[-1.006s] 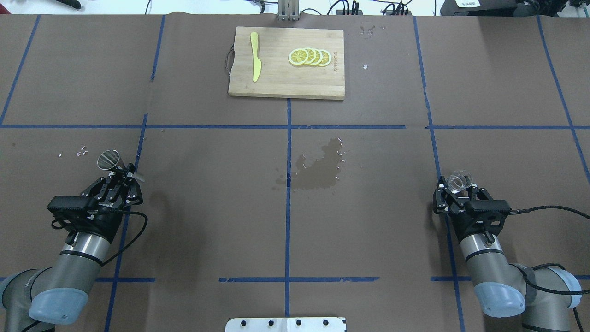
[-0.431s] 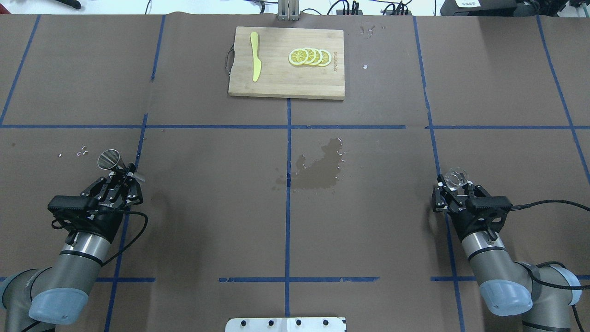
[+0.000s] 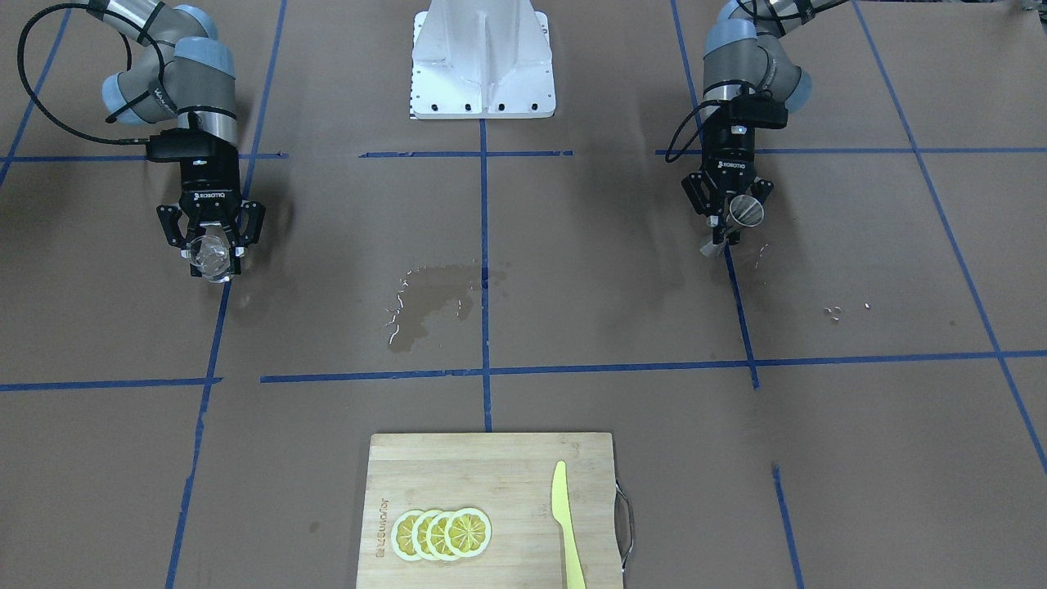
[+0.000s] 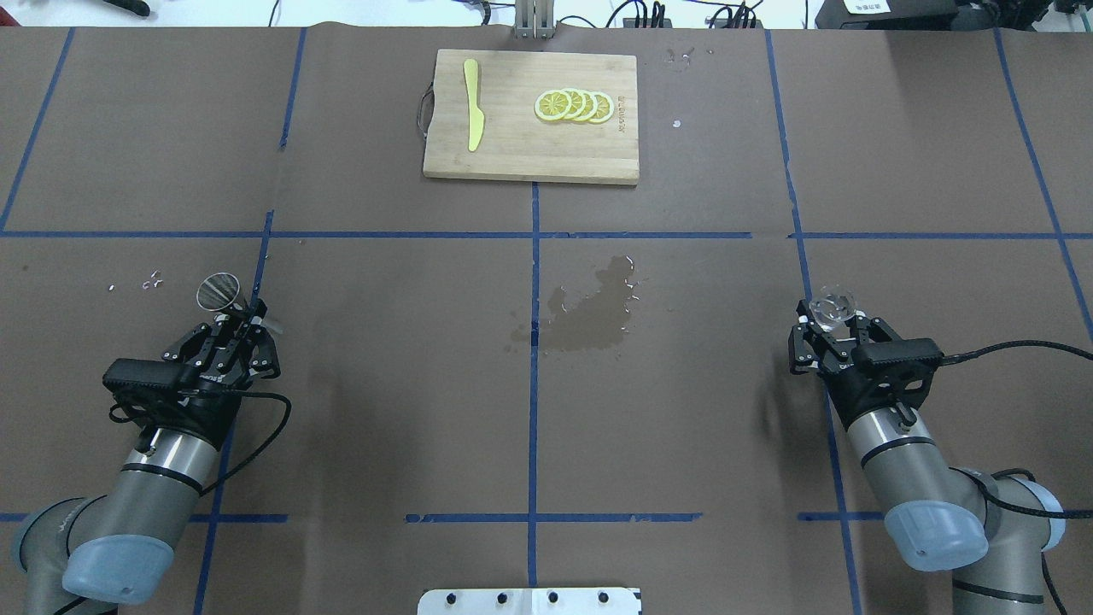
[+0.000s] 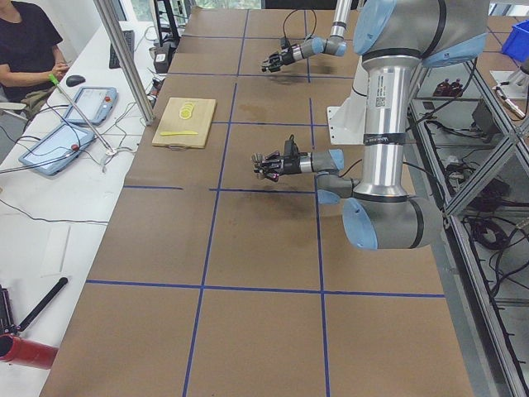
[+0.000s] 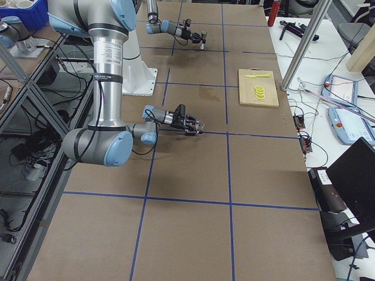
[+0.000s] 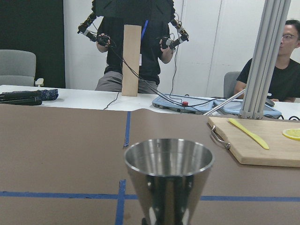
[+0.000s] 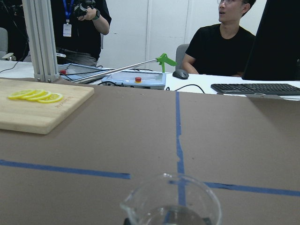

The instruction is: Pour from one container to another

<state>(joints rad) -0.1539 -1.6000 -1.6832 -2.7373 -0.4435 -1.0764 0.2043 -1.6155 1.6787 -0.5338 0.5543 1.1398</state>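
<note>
The grey metal jigger stands upright above the table at the near left, with my left gripper shut on its narrow waist. In the left wrist view the jigger's open upper cone fills the lower middle. The front-facing view shows the jigger and left gripper on its right side. The clear glass cup is held off the table at the near right by my right gripper, shut on it. The cup's spouted rim shows low in the right wrist view. The cup looks upright.
A wooden cutting board at the far middle carries lemon slices and a yellow knife. A wet spill darkens the paper at the table's centre. Small droplets lie beyond the jigger. Operators sit past the far edge.
My right gripper has moved forward and slightly left with the glass cup. My left gripper has shifted a little right and forward with the jigger.
</note>
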